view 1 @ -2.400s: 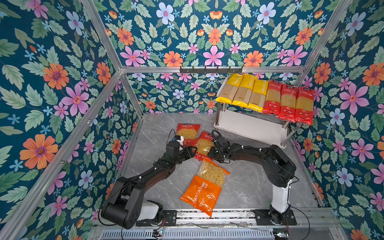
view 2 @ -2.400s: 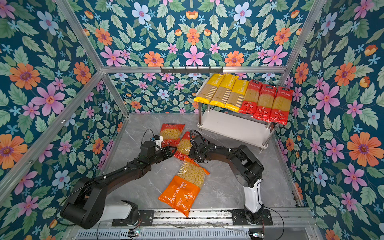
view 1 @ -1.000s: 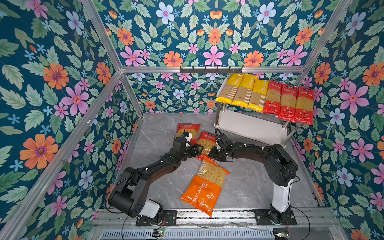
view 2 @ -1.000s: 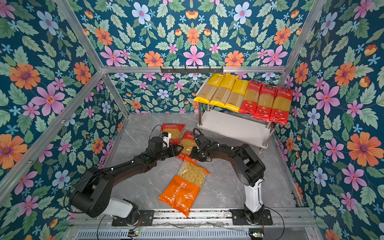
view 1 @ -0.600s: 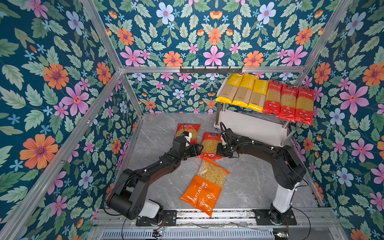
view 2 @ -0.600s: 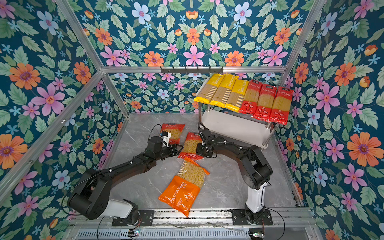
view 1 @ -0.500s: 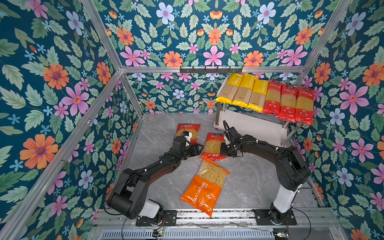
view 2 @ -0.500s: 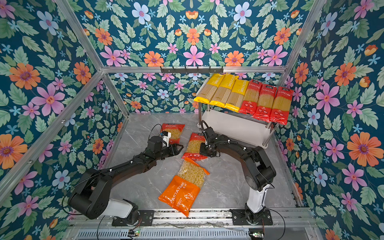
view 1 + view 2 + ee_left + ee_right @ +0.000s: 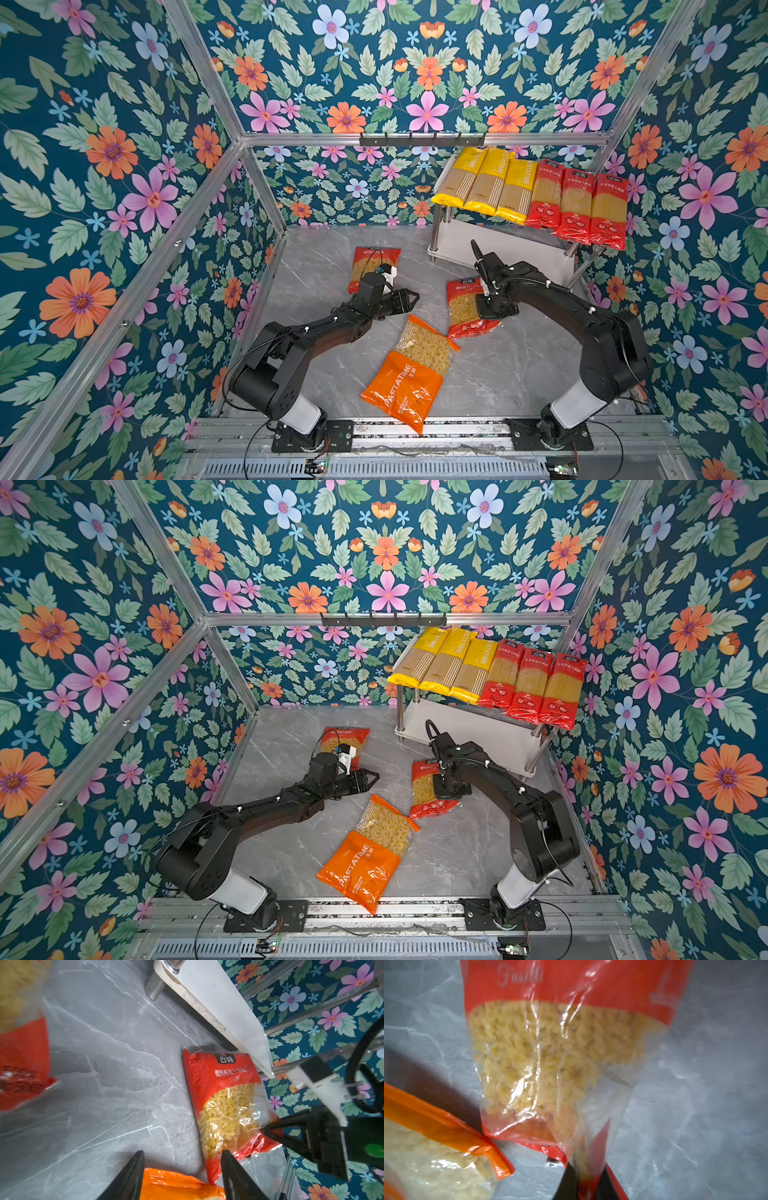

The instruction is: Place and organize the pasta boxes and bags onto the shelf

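Right end effector [image 9: 588, 1178], clenched on the thin film at one end of the red fusilli bag [image 9: 560, 1053]; in both top views it points down onto that bag [image 9: 461, 303], just in front of the shelf [image 9: 528, 249]. The bag appears tilted, its gripped end raised and crumpled; whether it is wholly clear of the surface [image 9: 316, 266] cannot be told. Left end effector [image 9: 409, 298] released, jaws apart with nothing between them, hovering above the surface between the second red bag [image 9: 372, 262] and the orange PASTATIME bag [image 9: 411, 374], touching neither. Step in hand, as judged: carrying one short red bag to the shelf, about two thirds of the task being done. The top board already carries three yellow spaghetti packs [image 9: 490, 183] and three red spaghetti packs [image 9: 577, 203], side by side and overhanging its front edge, while the lower board is bare. The next move probably calls for lifting the bag clear and swinging it under the top board onto the lower one, keeping clear of the chrome posts and the overhanging packs. A pinch on loose film may slip or let the contents swing. The gripped bag is clear plastic with a red header and base, white lettering, and pale yellow spiral pasta heaped loosely inside. The orange bag lies flat nearer the robot bases, one corner just beside the red bag.
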You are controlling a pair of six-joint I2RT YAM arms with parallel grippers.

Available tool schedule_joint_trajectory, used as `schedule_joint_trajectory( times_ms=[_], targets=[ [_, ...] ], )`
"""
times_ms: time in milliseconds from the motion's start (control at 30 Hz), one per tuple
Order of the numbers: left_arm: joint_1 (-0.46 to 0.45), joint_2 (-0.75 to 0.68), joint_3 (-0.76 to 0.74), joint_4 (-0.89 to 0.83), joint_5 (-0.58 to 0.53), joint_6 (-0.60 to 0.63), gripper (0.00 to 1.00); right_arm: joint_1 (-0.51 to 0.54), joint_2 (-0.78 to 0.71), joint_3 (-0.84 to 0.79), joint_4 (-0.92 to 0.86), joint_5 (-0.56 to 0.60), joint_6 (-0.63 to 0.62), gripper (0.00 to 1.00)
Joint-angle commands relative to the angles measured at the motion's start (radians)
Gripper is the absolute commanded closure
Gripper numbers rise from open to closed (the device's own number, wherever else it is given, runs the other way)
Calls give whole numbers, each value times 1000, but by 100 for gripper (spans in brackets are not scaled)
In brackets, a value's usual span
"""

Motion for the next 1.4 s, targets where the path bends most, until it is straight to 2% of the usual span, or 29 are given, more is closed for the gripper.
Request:
schedule_joint_trajectory(
  times_ms=[0, 133, 267, 333, 400, 533, 633, 767, 900, 1100, 1233, 1367],
  targets=[
    [-20, 25, 25, 48, 12, -13, 39, -3, -58, -13, -27, 105, 18, 70],
    [-60, 44, 57, 48, 14, -13, 39, -1, -146, -93, 26, 69, 125, 60],
    [-117, 85, 70, 55, 15, -13, 38, 9, -266, -278, 208, -97, 313, 53],
    [-140, 126, 85, 63, 20, -22, 38, 17, -310, -370, 321, -128, 398, 47],
    [-163, 170, 112, 83, 26, -37, 38, 8, -327, -414, 363, -126, 453, 43],
    [-217, 267, 209, 67, 22, -36, 35, -29, -334, -418, 377, -109, 448, 37],
    [-243, 343, 264, 64, 22, -44, 33, -104, -321, -414, 397, -134, 413, 35],
    [-273, 417, 320, 61, 39, -48, 33, -196, -290, -408, 460, -175, 387, 33],
    [-297, 460, 350, 52, 55, -51, 35, -231, -217, -369, 492, -175, 363, 33],
    [-327, 478, 354, 51, 56, -50, 36, -253, -125, -349, 547, -259, 362, 33],
    [-325, 469, 340, 46, 46, -39, 39, -228, -125, -406, 597, -321, 388, 40],
    [-323, 458, 339, -5, 26, -8, 46, -151, -147, -483, 626, -341, 422, 53]
  ],
)
